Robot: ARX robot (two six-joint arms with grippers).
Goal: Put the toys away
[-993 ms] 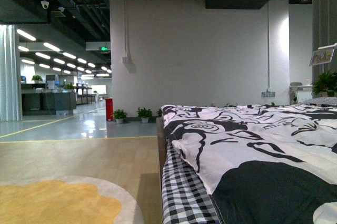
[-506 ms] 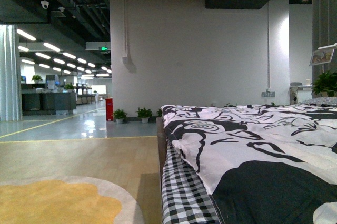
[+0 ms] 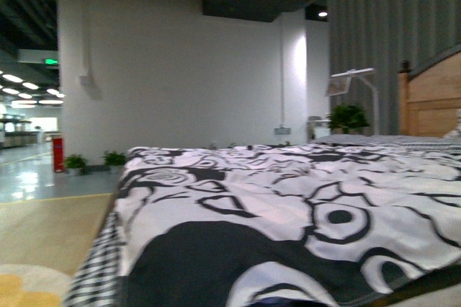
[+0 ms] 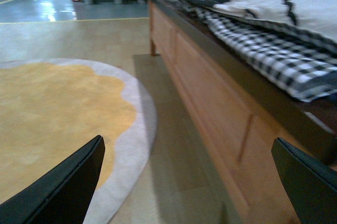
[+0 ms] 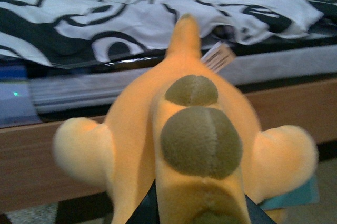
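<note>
The toy, an orange-yellow plush animal (image 5: 134, 129) with olive-brown patches and a paper tag, fills the right wrist view. My right gripper (image 5: 197, 211) is shut on its near end, and only the dark fingertips (image 5: 146, 212) show under the plush. The plush hangs in front of the bed's side. My left gripper (image 4: 195, 187) is open, its dark fingers (image 4: 63, 187) wide apart with nothing between them, low over the floor beside the bed frame. In the front view neither the grippers nor the plush show.
A bed with a black-and-white patterned duvet (image 3: 288, 213) fills the right side, on a wooden frame (image 4: 210, 92) with a checked sheet (image 4: 263, 50). A wooden headboard (image 3: 432, 101) stands far right. A round yellow rug (image 4: 52, 113) lies on the floor to the left.
The front view has swung to the right: the bed now fills most of the frame, the rug and hall have slid left, and the headboard has come into view.
</note>
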